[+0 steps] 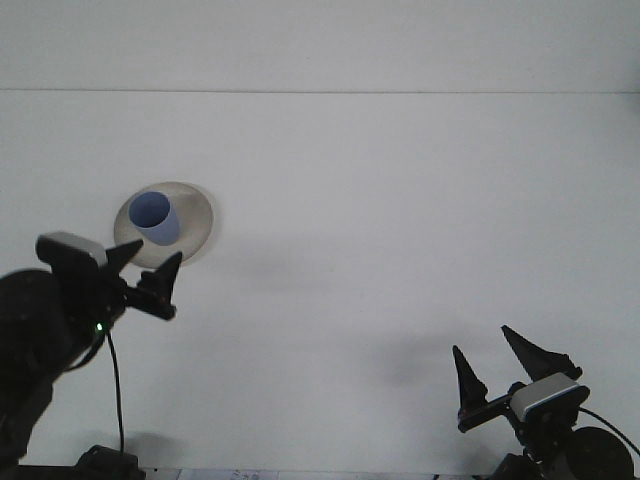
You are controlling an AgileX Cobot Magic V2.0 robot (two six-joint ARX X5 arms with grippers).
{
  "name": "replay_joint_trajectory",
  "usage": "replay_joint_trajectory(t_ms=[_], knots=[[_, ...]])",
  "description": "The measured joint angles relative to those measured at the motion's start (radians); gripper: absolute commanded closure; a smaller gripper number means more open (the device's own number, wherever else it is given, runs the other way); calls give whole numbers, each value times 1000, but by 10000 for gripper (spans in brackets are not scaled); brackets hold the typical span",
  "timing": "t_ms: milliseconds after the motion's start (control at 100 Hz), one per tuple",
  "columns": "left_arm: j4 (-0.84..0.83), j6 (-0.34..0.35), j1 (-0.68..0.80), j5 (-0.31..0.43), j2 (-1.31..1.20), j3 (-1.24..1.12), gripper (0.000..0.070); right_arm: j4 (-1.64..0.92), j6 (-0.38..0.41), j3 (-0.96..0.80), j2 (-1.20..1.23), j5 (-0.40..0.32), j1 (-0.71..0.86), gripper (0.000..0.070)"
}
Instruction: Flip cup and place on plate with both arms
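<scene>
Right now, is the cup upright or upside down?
Upright. The cup stands on the plate with its open mouth facing up and the rim visible, and neither hand touches it.

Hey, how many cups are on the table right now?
1. A single blue cup stands upright, mouth up, on the round plate at the left of the table, just beyond the left end effector. Nothing appears to hide another.
</scene>
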Motion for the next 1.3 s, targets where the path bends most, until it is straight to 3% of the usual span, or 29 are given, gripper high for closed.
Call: replay_joint_trajectory(t_ms=[180,400,440,480,490,540,570,1300], knots=[[70,-118,-102,1,-243,-317,262,1,0,0,0,0,0,141],[74,-180,-118,14,-385,-453,279,10,0,0,0,0,0,157],[88,-182,-118,15,-395,-453,310,10,0,0,0,0,0,220],[101,-183,-118,15,-405,-452,408,10,0,0,0,0,0,319],[103,-184,-118,15,-407,-452,429,10,0,0,0,0,0,372],[107,-186,-118,15,-411,-451,677,10,0,0,0,0,0,582],[106,-187,-118,16,-411,-451,693,10,0,0,0,0,0,700],[99,-195,-118,16,-408,-451,687,18,-1,0,0,0,0,697]])
